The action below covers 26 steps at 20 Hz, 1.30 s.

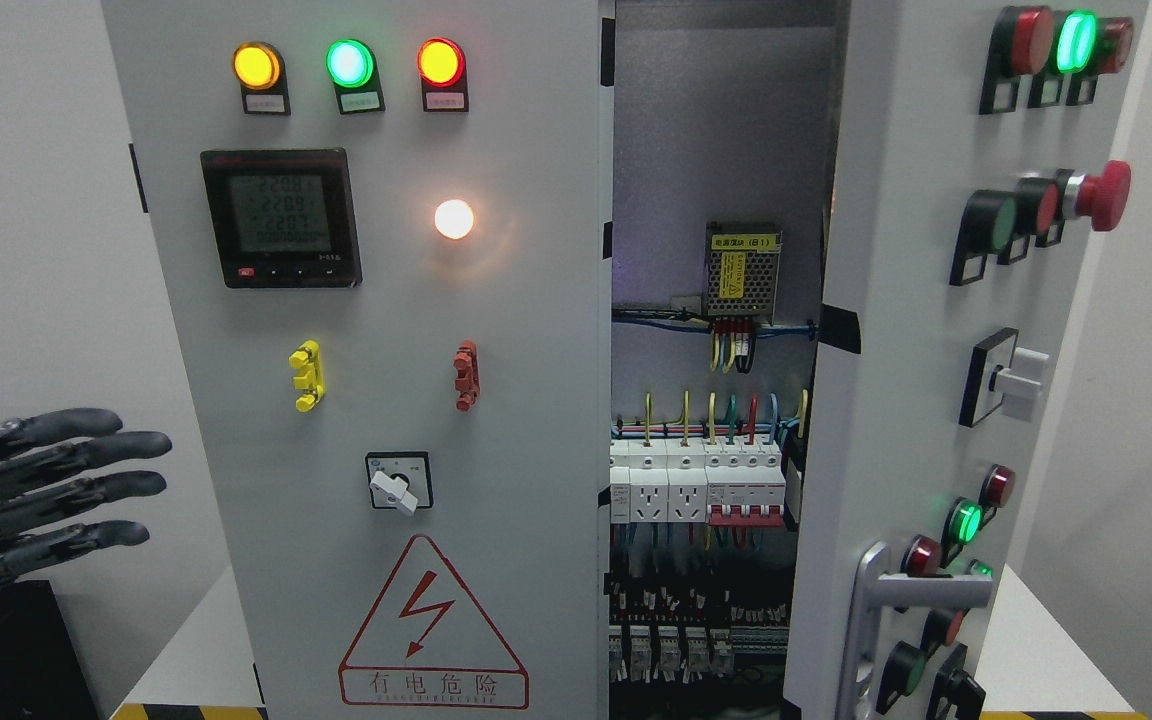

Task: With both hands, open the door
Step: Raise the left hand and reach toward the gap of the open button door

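Observation:
A grey electrical cabinet fills the head view. Its left door (386, 420) is closed flat and carries three lit lamps, a digital meter (281, 218), a rotary switch (398, 482) and a red warning triangle. The right door (896, 300) is swung partly outward, showing wiring and breakers (701, 480) inside. A silver handle (881, 610) sits low on the right door. My left hand (46, 490), dark grey, hangs at the far left with fingers spread, apart from the cabinet and holding nothing. My right hand is out of sight.
The cabinet stands on a white table (191, 640) with a yellow-black striped front edge. The right door bears push buttons, a red emergency stop (1101, 195) and a white knob (1016, 375). A dark box (6, 650) sits at the lower left.

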Tool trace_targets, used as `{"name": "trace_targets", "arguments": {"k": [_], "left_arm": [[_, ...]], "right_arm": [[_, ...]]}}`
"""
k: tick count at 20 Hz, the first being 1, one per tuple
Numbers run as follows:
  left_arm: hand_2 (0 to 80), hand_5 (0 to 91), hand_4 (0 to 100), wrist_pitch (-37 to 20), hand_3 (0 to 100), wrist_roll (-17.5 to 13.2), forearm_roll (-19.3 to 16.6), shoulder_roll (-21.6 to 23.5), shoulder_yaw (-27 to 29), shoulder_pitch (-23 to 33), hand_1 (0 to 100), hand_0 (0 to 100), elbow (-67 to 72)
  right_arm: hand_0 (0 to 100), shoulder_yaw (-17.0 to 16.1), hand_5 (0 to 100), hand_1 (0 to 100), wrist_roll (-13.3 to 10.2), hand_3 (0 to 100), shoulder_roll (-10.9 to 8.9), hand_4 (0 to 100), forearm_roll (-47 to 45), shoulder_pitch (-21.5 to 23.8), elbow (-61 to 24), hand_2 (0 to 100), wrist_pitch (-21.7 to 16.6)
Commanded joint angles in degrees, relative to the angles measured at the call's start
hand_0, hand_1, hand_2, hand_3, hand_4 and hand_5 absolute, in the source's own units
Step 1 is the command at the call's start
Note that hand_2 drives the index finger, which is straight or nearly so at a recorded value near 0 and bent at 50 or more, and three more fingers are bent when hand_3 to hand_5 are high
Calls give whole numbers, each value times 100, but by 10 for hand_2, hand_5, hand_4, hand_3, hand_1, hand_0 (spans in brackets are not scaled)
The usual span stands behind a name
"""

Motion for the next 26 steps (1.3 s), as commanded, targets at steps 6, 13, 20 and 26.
{"name": "trace_targets", "arguments": {"k": [6, 13, 20, 26], "left_arm": [[0, 0, 30, -518, 0, 184, 0, -961, -4308, -2819, 0, 0, 438], [0, 0, 30, -519, 0, 184, 175, -1893, -5716, -4420, 0, 0, 1019], [0, 0, 30, -536, 0, 378, 526, -3097, -6692, -5466, 0, 0, 1731], [0, 0, 30, -536, 0, 702, 1134, -3492, -7167, -6152, 0, 0, 1749]], "right_arm": [[107, -7, 0, 0, -3, 0, 0, 0, -1, 5, 0, 0, -2], [107, 1, 0, 0, -3, 0, 0, 0, -1, 5, 0, 0, -2], [107, 2, 0, 0, -3, 0, 0, 0, -1, 5, 0, 0, -2], [107, 2, 0, 0, -3, 0, 0, 0, -1, 5, 0, 0, -2]]}}
